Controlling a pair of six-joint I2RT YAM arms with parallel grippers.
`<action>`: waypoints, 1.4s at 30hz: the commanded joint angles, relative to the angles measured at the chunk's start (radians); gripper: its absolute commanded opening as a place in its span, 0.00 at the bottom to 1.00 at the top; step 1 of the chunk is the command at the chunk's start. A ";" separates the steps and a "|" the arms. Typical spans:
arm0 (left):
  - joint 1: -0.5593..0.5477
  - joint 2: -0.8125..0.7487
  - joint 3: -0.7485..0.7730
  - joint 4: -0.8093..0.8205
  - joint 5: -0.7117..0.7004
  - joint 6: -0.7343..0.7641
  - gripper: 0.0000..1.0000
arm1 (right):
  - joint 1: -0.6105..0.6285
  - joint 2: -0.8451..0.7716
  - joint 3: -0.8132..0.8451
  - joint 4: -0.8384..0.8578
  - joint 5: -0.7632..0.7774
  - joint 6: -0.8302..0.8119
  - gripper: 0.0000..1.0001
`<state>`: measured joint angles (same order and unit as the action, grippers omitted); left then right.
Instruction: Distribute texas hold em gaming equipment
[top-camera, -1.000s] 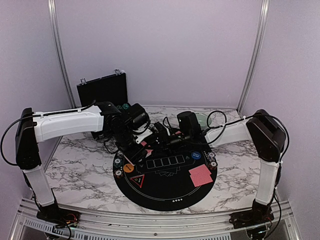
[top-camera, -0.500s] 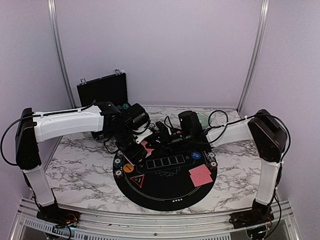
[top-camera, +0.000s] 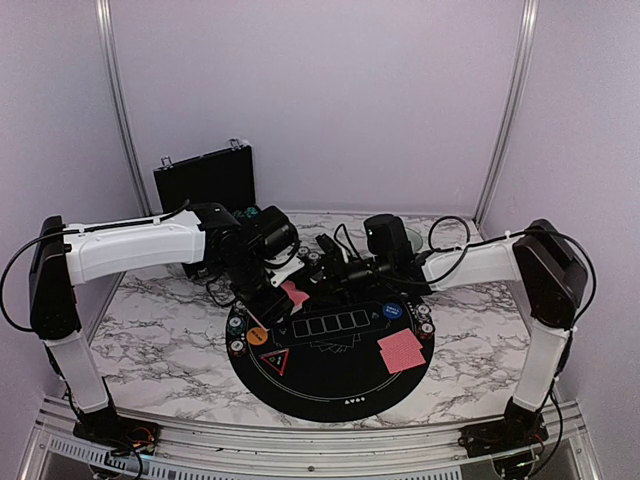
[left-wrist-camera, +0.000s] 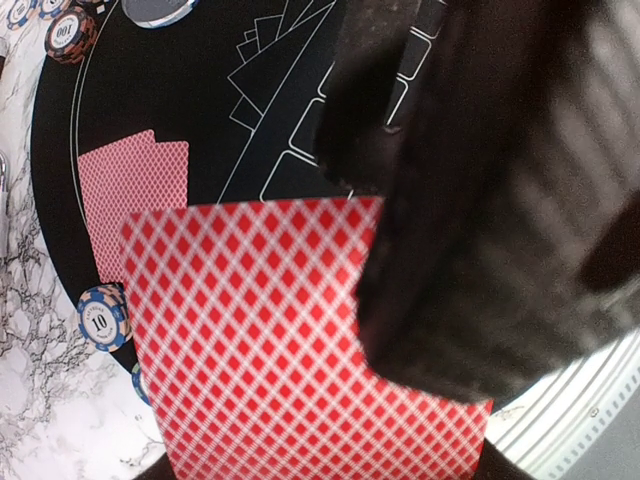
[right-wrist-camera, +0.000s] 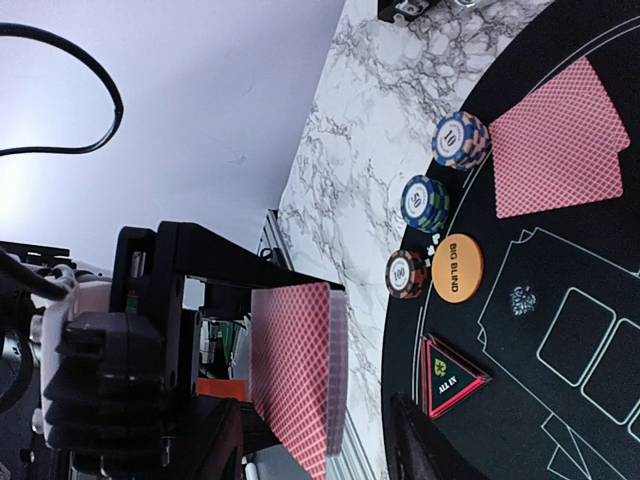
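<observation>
Right wrist view: our left jaws hold the card deck (right-wrist-camera: 298, 375), and our right jaws, whose gap we cannot tell, should pinch only one card off it.

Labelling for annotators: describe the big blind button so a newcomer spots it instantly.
Find the round black mat on the marble table. Along its rim on the left arm's side runs a row of chip stacks; the big blind button lies just inside them. It is the only flat orange disc, lettered BIG BLIND, beside a red-edged ALL IN triangle.
</observation>
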<state>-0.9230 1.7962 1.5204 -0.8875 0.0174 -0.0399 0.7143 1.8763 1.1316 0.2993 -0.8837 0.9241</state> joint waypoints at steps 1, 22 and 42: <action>-0.002 -0.040 -0.011 0.001 -0.004 0.009 0.50 | -0.010 -0.052 -0.015 0.001 0.003 0.000 0.48; 0.005 -0.044 -0.014 0.007 -0.005 0.006 0.50 | 0.020 -0.049 -0.039 0.057 -0.026 0.054 0.33; 0.006 -0.057 -0.025 0.012 -0.009 0.004 0.50 | 0.026 -0.020 -0.036 0.069 -0.028 0.067 0.19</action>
<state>-0.9218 1.7924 1.5070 -0.8845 0.0174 -0.0399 0.7368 1.8446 1.0847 0.3435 -0.9005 0.9943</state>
